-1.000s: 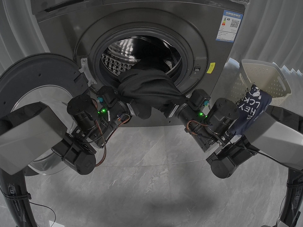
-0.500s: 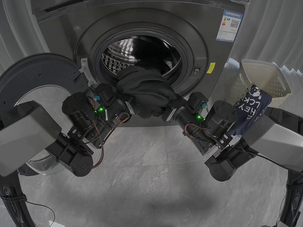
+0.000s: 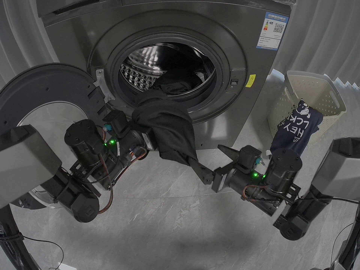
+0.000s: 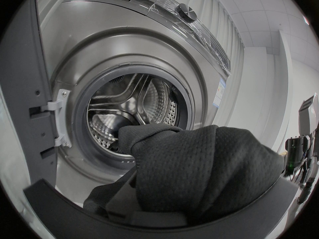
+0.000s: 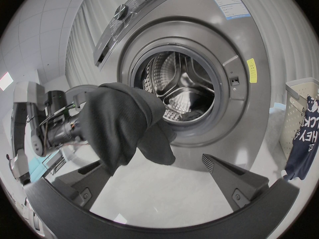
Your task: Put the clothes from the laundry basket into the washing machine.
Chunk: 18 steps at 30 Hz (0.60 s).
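- Head view: washing machine (image 3: 232, 30) stands with its round door (image 3: 48, 90) swung wide to the robot's left.
- Black garment (image 3: 168, 128) has its upper end over the lower rim of the drum opening. The rest hangs down the machine front, clear of the floor.
- Left gripper (image 3: 148, 141) sits just below the rim, with the cloth bunched over its tip. The grip is closed on the garment.
- Right gripper (image 3: 215, 162) is low, near the garment's hanging end, jaws spread wide and holding nothing.
- More dark cloth (image 3: 176, 83) lies inside the drum.
- Laundry basket (image 3: 318, 90) is on the floor right of the machine. A navy printed garment (image 3: 298, 128) is draped over its near rim.
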Tool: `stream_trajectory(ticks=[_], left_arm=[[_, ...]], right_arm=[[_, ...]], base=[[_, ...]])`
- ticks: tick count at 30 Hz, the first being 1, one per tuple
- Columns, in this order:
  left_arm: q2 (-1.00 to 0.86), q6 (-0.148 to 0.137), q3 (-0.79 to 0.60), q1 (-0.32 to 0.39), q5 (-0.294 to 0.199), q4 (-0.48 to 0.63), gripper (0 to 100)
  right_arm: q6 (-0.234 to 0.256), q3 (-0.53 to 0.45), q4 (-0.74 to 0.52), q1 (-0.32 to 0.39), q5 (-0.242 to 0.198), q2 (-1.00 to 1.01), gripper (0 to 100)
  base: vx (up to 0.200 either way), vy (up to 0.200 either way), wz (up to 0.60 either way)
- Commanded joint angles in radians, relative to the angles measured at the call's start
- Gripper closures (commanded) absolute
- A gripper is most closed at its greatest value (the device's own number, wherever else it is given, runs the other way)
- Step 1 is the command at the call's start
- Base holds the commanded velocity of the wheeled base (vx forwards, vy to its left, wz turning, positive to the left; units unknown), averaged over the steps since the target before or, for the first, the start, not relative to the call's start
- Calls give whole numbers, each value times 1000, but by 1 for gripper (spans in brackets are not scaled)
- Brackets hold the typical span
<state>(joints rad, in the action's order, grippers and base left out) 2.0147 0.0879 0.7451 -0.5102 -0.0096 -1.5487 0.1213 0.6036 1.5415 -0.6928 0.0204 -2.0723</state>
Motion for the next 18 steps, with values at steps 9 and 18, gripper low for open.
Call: stream_trajectory(ticks=[9,18], left_arm=[[-208,-5,-355,7,0,-2,100],[-191,0,-391,39,-53,-2,100]], right_arm=[[-31,-173,0,32,-22,132,0],[-32,-173,0,75,-23,141,0]], base=[[0,0,0],[0,0,0]])
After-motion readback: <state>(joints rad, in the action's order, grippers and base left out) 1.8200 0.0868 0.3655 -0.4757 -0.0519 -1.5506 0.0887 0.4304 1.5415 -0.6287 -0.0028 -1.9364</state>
